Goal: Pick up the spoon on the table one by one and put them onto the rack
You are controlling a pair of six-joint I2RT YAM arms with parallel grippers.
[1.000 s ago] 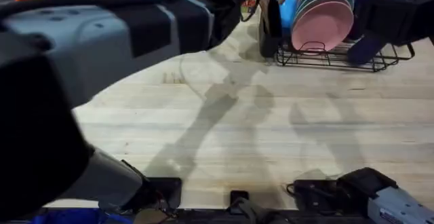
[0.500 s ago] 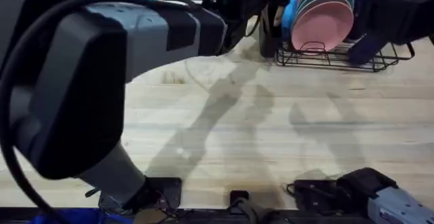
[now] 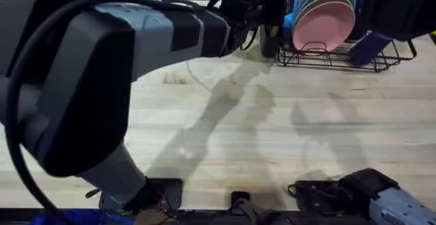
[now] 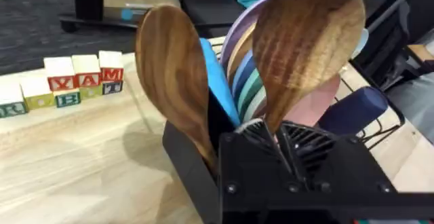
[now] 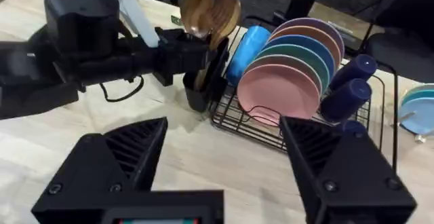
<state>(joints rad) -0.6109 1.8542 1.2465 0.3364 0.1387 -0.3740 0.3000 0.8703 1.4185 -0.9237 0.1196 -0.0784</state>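
As the task nears what looks like its close, both brown-bowled wooden spoons stand bowls-up in the tall black utensil cup [image 4: 186, 163] at the end of the black wire dish rack [image 3: 334, 60]. One spoon [image 4: 173, 75] leans against the cup's rim. The other spoon [image 4: 308, 47] rises from between the fingers of the left pincer [image 4: 281, 153], which sits narrow around its slim handle just under the bowl, directly above the cup. Whether the grip is firm or already slackening cannot be told.

Each spoon looks light and rigid, with a smooth finish that could slide in a loose grip. The thin neck below the bowl appears the natural place to pinch, leaving the long handle free to drop into the cup.

The left arm stretches long and nearly level from its base across the pale plank worktop [image 3: 272, 129] to the cup, wrist tipped toward the rack. The right pincer [image 5: 217, 173] hangs wide and empty, well back from the rack and facing it. Pastel plates led by a pink one [image 5: 278, 91] fill the rack beside the cup, and lettered toy blocks [image 4: 68, 81] sit on the worktop beyond it.
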